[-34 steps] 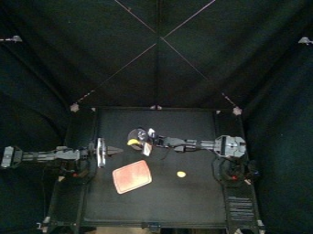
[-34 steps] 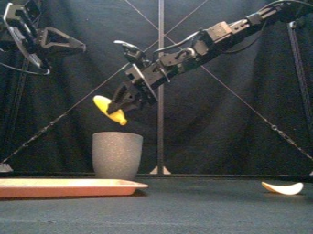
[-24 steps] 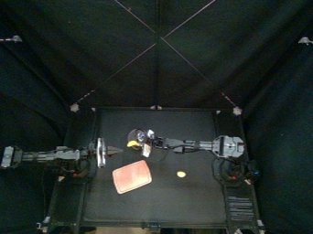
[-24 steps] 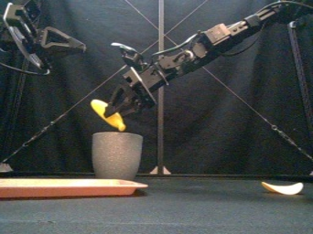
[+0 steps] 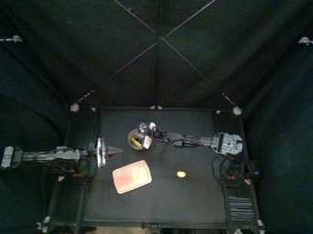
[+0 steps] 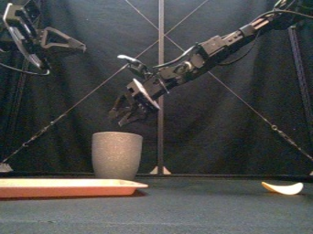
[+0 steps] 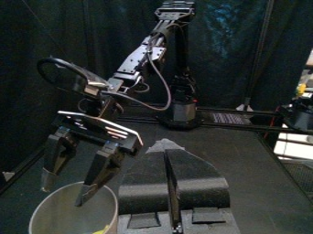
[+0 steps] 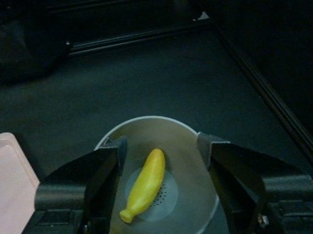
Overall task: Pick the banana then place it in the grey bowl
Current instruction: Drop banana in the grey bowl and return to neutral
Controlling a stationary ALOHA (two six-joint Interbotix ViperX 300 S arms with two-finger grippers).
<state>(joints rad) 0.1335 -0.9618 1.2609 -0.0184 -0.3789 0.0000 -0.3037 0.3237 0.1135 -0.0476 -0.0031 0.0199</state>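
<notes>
The right end effector is hanging just above the grey bowl with its jaws spread apart and nothing between them. A moment ago it was carrying the banana over that same rim, and from the front that yellow shape is no longer showing under the arm. The right wrist view is telling me where it went: the banana is lying on the bottom inside the bowl, straight below the gap between the parted jaws and clear of both. So I am judging the drop as made and the task as good as finished, with only the arm's retreat upward left to do. The bowl is standing upright on the surface, beyond the pink tray, which is lying empty nearer the front. A small yellow toy is sitting well apart to the right, untouched. The left end effector is resting off at the left side, its jaws closed on nothing as far as its own wrist view is showing.
</notes>
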